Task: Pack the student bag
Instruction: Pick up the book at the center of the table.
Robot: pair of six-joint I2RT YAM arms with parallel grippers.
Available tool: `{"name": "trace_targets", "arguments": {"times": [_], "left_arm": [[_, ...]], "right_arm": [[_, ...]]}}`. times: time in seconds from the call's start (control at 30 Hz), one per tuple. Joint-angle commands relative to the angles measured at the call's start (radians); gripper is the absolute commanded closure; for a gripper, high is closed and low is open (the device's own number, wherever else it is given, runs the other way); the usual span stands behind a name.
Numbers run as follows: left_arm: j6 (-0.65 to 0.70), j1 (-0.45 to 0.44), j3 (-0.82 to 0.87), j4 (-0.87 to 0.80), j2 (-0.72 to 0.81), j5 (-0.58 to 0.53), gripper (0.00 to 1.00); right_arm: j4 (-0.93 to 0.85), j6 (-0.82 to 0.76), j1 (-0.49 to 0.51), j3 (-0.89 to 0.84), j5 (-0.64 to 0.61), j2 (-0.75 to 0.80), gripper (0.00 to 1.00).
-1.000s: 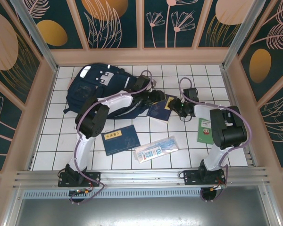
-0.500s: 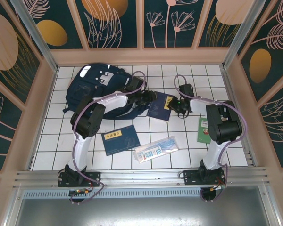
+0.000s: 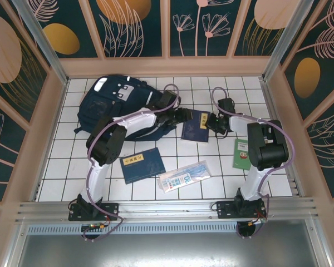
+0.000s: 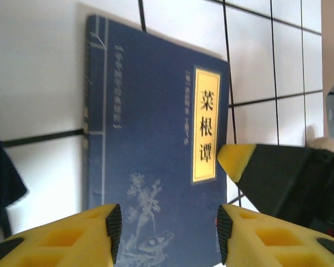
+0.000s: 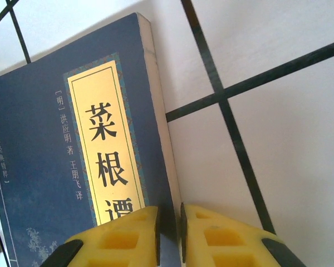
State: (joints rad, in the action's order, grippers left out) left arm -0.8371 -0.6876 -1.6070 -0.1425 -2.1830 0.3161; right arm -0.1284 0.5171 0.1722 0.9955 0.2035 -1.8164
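Gripping blue book (image 5: 39, 183) edge, right end effector (image 5: 170, 216)

On my screen, the white tiled table (image 3: 72, 167) carries five loose items. A dark blue book with a yellow title label (image 3: 196, 127) lies flat around the middle, towards the far side. The label runs down its cover with black characters, and close up I can see its pale page edge along one side. A second blue book (image 3: 142, 164) sits nearer and to the left, and a clear packet of printed paper (image 3: 183, 176) is just beside it on the right. A green book (image 3: 242, 154) lies well apart at the right. Dark teal wall panels with plant patterns (image 3: 133, 28) enclose the table.
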Motion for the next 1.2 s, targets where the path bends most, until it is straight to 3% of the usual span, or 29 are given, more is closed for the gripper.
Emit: {"name": "trace_targets", "arguments": {"times": [0.0,0.2,0.57,0.93,1.17], "left_arm": [[0.013,-0.007,-0.038,-0.087,-0.066,-0.003,0.50],[0.034,-0.007,-0.042,-0.150,-0.082,-0.096,0.50],[0.033,-0.007,-0.032,-0.158,-0.081,-0.150,0.49],[0.060,-0.030,-0.101,-0.169,-0.161,0.025,0.52],[-0.165,-0.023,0.073,0.336,-0.048,0.334,0.55]], "right_arm": [[-0.093,-0.021,-0.013,-0.049,-0.045,-0.013,0.81],[-0.082,-0.022,-0.012,-0.051,-0.029,-0.014,0.80],[-0.070,-0.022,-0.009,-0.055,-0.011,-0.027,0.80],[-0.053,-0.022,0.013,-0.033,0.038,-0.057,0.80],[-0.048,-0.012,0.011,-0.030,0.053,-0.059,0.80]]}}
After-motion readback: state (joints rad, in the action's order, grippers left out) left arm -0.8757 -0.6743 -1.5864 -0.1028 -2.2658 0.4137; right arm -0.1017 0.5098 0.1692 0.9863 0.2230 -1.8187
